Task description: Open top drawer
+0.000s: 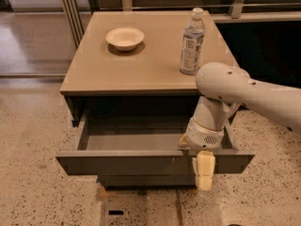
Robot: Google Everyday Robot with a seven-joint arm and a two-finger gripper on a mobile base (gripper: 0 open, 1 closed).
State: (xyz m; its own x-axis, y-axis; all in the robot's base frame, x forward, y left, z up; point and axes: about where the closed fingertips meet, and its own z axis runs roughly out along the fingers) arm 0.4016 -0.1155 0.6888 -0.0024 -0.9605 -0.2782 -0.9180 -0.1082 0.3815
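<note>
Three containers were seen. The top drawer (127,164), across the lower middle of the frame, stood well out of the cabinet (70,102), and its shallow grey interior was exposed. A pale round bowl (125,37) sat on the tan surface (141,65) toward the upper left, its smooth inside turned up. A clear plastic bottle (192,41) with a white cap and a label stood upright toward the upper right, well apart from the bowl; what it held could not be told.

The surface was flat, matte and square-edged. The drawer's front was a wide, dark grey, handle-less panel, with small pale scratches right of centre. A lower drawer front (141,180) of the same grey was partly seen beneath it, above a speckled stone-like floor (37,192).

The end effector (196,160) was placed at the right part of the drawer's front, below a smooth white rounded arm (254,95) entering from the right edge. One cream finger (205,171) hung down outside the panel and a second tan part showed just inside it, so the panel sat between them without being gripped.
</note>
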